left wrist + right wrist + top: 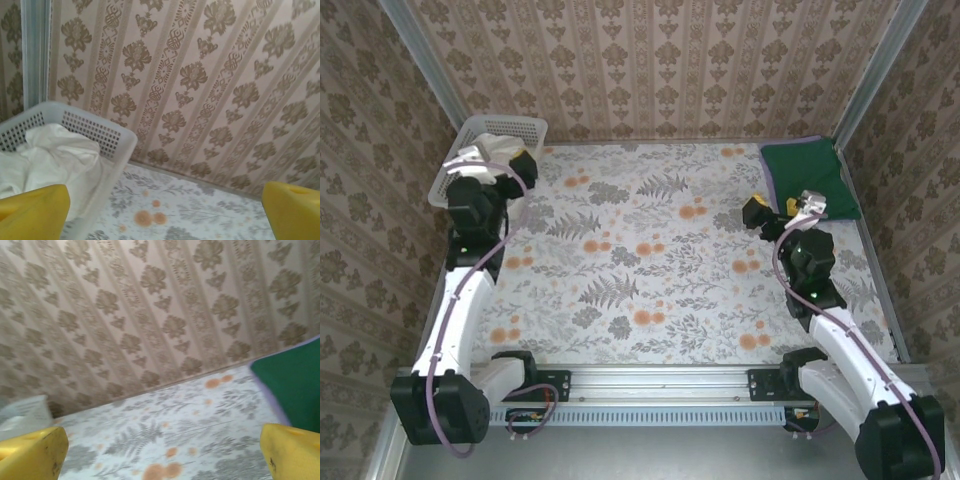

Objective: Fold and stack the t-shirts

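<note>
The cream-white t-shirt is the one in play, crumpled in a heap inside the white mesh basket. The left gripper hangs just beside that basket's right wall, yellow fingers spread wide, nothing between them. The shirt sits low and to the left of the fingers, so I'd say the pick calls for swinging left over the rim, dropping straight in and pinching a raised fold of cloth, not the mesh. Catch the wall and the whole basket could lift.

Over to the right gripper: it too is wide apart and empty, poised above the floral table. The dark green t-shirt lies flat and folded in the far right corner, just right of that gripper, apart from it, waiting for its partner on top.
</note>
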